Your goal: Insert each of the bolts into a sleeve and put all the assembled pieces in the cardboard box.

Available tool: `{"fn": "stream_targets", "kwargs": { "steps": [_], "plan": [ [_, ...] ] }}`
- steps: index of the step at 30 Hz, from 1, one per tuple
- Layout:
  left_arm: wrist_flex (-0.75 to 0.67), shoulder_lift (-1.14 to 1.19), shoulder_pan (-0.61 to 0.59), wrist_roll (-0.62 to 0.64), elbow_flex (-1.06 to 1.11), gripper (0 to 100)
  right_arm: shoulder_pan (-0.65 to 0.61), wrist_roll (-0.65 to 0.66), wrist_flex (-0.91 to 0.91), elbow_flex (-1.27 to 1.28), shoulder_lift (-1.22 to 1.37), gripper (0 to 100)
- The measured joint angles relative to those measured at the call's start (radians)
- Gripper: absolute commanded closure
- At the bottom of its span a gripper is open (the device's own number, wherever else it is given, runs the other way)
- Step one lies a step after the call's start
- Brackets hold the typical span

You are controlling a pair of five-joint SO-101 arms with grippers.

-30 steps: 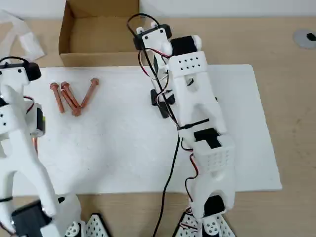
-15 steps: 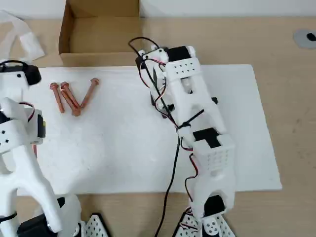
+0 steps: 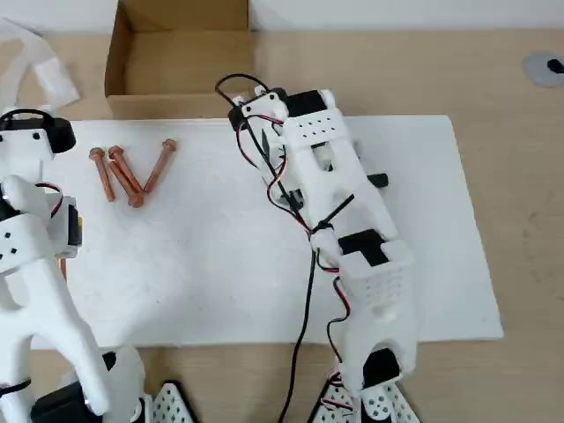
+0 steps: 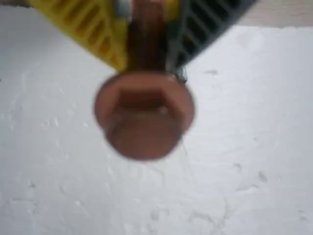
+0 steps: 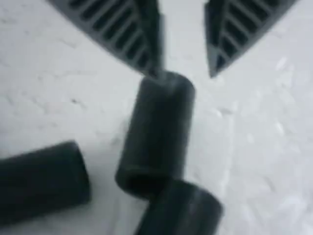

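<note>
Left gripper (image 4: 146, 49): closed tight on a copper bolt (image 4: 144, 115), with the shank pinched between a yellow finger (image 4: 83, 29) and a dark one and the hexagon head sticking out past the tips.
Held bolt: in front of the white mat (image 4: 254, 161), at the left side of the scene.
Right gripper (image 5: 183, 54): open, dark fingers (image 5: 117, 24) spread apart, holding nothing; one fingertip right at the end of a black sleeve (image 5: 156, 132).
Sleeves: together on the mat under the open jaws; black sleeve touching a second sleeve (image 5: 181, 210) at its other end, third sleeve (image 5: 41, 181) just beside, not touching.
Loose bolts (image 3: 128, 174): in a small group on the far left part of the mat, some touching each other.
Cardboard box (image 3: 119, 62): on the table (image 3: 511, 176), just beyond the far edge of the mat, open upward, near the loose bolts.
Right arm (image 3: 352, 229): stretched from the near edge over the middle of the mat toward the far side.
Left arm (image 3: 35, 264): over the left edge of the mat, on the near side.
</note>
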Motion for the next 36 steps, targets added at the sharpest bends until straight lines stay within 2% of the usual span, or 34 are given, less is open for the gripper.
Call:
{"fn": "stream_targets", "kwargs": {
  "steps": [20, 30, 32, 34, 36],
  "plan": [
    [-0.018, 0.0, 0.0, -0.002, 0.0, 99, 0.0, -0.002, -0.055, -0.025, 0.147, 89.0],
    [-0.018, 0.0, 0.003, -0.002, 0.002, 99, -0.005, 0.043, -0.055, -0.029, 0.152, 89.3],
    [-0.018, 0.0, 0.003, -0.002, 0.002, 99, -0.005, 0.043, -0.054, -0.029, 0.153, 92.1],
    [-0.018, 0.0, 0.003, -0.002, 0.002, 99, -0.005, 0.043, -0.054, -0.029, 0.153, 99.5],
    [-0.018, 0.0, 0.003, -0.002, 0.002, 99, -0.005, 0.043, -0.057, -0.025, 0.153, 98.4]
  ]
}}
